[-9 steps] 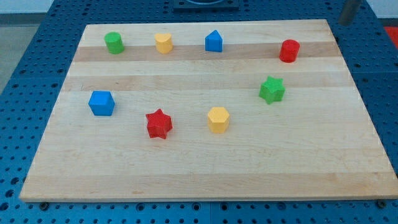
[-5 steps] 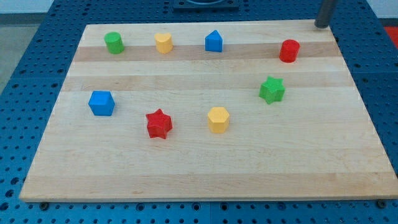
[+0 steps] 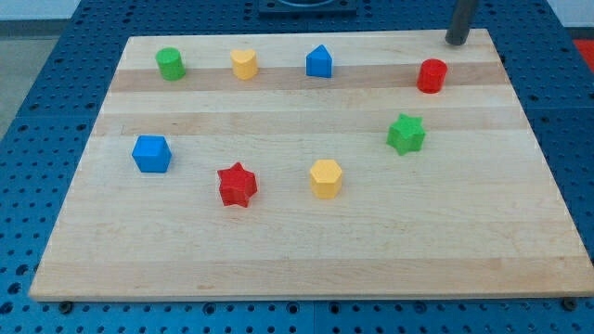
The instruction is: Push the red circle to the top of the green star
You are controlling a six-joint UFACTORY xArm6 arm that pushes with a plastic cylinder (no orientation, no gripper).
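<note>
The red circle [image 3: 432, 75] sits near the board's top right. The green star [image 3: 406, 134] lies below it and slightly to the left, with a clear gap between them. My tip [image 3: 456, 41] rests at the board's top edge, just above and to the right of the red circle, not touching it.
A green circle [image 3: 170, 63], a yellow block [image 3: 244, 64] and a blue block [image 3: 319, 61] line the top. A blue cube [image 3: 151, 153], a red star [image 3: 237, 184] and a yellow hexagon [image 3: 326, 177] lie lower down on the wooden board [image 3: 297, 241].
My tip has moved left along the board's top edge, from beyond the top right corner to just above the red circle. No block has moved.
</note>
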